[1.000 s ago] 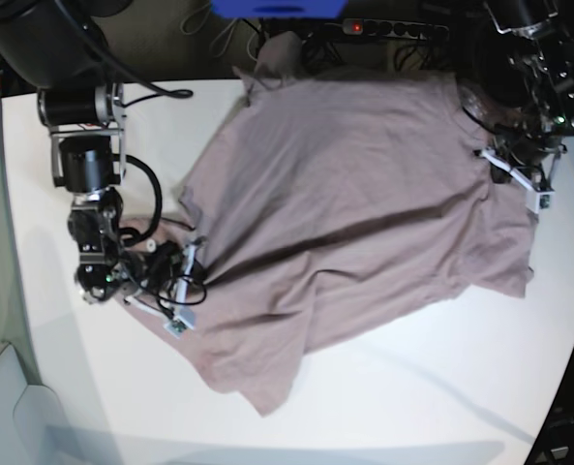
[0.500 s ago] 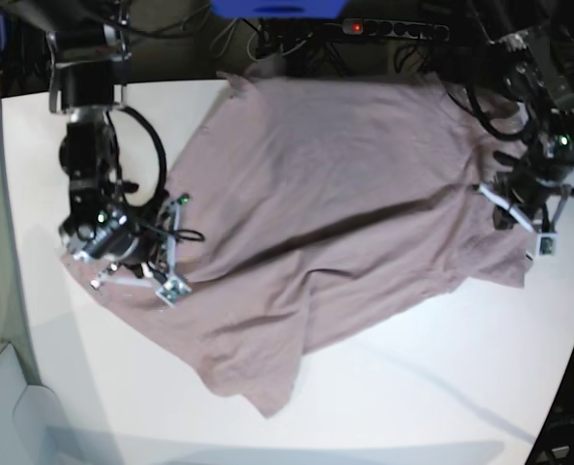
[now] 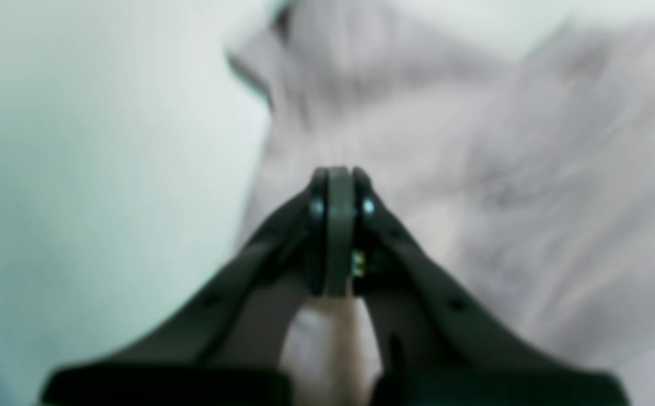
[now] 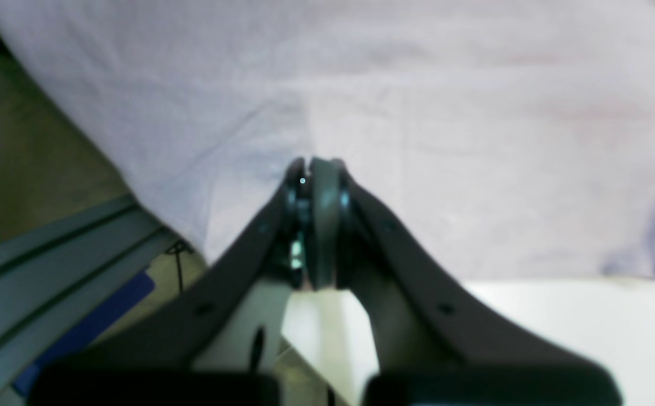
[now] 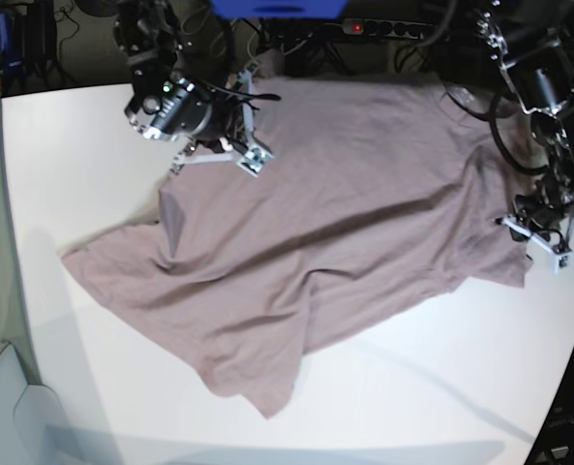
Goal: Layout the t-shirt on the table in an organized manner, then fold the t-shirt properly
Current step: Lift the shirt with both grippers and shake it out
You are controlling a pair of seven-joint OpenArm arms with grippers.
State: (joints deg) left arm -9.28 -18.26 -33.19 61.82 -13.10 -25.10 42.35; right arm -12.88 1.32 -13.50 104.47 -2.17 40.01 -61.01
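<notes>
White tabletop fills most of the base view: the table [image 5: 441,387] has a curved edge, with dark floor, cables and a power strip [image 5: 393,29] beyond its far side. The t-shirt [image 5: 335,242], a dusty mauve, lies spread and wrinkled across the middle, its far edge reaching the table's far rim and one loose corner pointing toward the near edge. On this view's left, near the far rim, the right gripper [image 5: 251,155] hangs above the cloth's upper left part, with fabric drawn up toward it. On this view's right, the left gripper [image 5: 543,247] sits low at the shirt's side edge, close to the table's curved rim.

Seen from the left wrist, the picture is blurred. The left gripper [image 3: 335,186] has its two dark fingers pressed together at the tips, with no gap between them. Mauve fabric of the t-shirt [image 3: 502,169] fills the right and upper part and runs right up to the tips, so the fingers appear to be pinching cloth. Pale surface of the table [image 3: 79,169] takes the left side.

From the right wrist, the right gripper [image 4: 313,175] is likewise closed tight, its tips meeting at a fold of the t-shirt [image 4: 417,113], which hangs stretched across the upper frame. Below the cloth at right lies the table [image 4: 587,327]; at left, grey metal rails [image 4: 51,270] and brownish floor show past the fabric's edge.
</notes>
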